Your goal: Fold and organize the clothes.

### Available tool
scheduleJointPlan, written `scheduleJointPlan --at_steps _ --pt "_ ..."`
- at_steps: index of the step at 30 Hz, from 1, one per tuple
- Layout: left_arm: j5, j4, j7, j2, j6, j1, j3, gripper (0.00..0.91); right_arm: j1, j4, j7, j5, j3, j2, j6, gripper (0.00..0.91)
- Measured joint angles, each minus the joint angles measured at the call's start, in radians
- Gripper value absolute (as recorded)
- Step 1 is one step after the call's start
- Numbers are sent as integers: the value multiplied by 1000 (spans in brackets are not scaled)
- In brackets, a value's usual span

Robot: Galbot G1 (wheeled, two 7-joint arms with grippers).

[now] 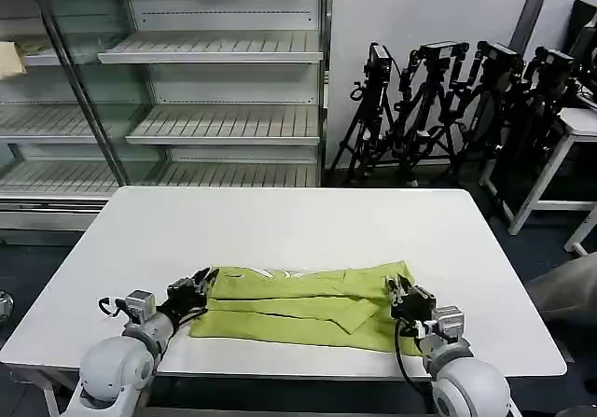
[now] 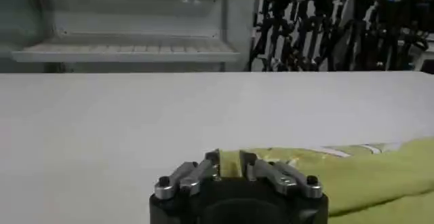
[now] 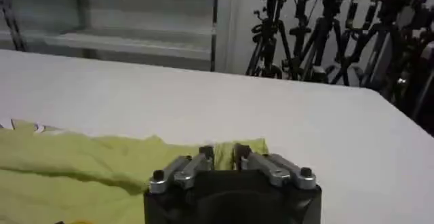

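Observation:
The clothes are one lime yellow-green T-shirt [image 1: 298, 307], folded into a long band across the front of the white table [image 1: 280, 221]. My left gripper [image 1: 207, 282] sits at the band's left end, its fingers open with nothing held between them. In the left wrist view the left gripper [image 2: 230, 161] is open near the T-shirt's corner. My right gripper [image 1: 396, 291] is at the right end, open the same way. The right wrist view has the right gripper [image 3: 223, 154] open near the T-shirt's edge.
Bare table top stretches beyond the shirt to the far edge. Behind it stand a glass-fronted shelf unit [image 1: 224, 90] and several black tripods [image 1: 448, 100]. A second white table [image 1: 578, 123] is at the right.

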Motion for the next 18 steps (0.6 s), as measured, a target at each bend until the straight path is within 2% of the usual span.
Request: scheduleJointPlan --at_steps 15,16,17,18 --pt "-70 -87 -195 -53 8 91 36 907 -114 134 -29 -46 84 13 26 907" --pt "-79 -90 -211 -58 8 97 39 856 -116 136 -29 -47 86 14 26 907" --pt "-87 -92 -226 -63 8 102 40 131 -119 139 -30 -49 87 15 27 907" --pt "-95 -95 -242 -68 8 107 42 30 -121 142 -30 -51 88 15 27 907"
